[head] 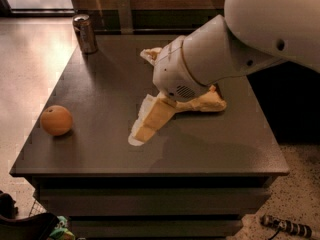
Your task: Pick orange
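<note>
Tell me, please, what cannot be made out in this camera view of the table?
- Crumpled bag: mostly hidden behind the arm.
- Can: label too small to read.
- Gripper, low over the table, right of the orange: whether it touches the table is unclear.
- Floor clutter: cut off by the bottom-left corner.

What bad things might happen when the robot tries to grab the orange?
The orange is round and sits near the table's edge, so a nudge from the gripper, now over the table's middle, might roll it off. The arm also hangs over the snack bag and might drag it.
</note>
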`<state>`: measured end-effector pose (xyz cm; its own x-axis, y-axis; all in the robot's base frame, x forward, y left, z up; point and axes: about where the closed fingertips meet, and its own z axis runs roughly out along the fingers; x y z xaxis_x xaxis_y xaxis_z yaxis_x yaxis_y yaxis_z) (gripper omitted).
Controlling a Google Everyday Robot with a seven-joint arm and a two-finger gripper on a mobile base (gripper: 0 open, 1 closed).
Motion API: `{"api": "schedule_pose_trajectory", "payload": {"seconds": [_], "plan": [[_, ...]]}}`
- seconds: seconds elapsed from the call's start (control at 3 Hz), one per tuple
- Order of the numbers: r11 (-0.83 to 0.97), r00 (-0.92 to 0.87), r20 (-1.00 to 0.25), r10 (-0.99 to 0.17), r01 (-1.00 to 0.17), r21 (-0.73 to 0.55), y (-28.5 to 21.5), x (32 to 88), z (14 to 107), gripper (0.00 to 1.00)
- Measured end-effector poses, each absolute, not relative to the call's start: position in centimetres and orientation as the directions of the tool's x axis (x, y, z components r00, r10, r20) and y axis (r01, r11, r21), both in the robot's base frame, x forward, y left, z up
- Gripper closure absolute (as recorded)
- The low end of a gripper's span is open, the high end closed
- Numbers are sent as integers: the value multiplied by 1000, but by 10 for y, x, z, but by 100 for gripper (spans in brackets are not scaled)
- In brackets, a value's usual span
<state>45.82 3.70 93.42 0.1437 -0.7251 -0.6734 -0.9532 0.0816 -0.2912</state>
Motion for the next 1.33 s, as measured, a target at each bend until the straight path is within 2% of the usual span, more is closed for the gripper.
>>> {"api": "schedule_pose_trajectory", "payload": {"seconds": [0.33,0.67,1.33], "plan": [[78,166,-710,-684,-951,-298,83,488,920,0],[76,163,-789,-592,-964,-256,126,510,890,0],[53,117,-897,-426,-987,-154,177,509,856,0]]}}
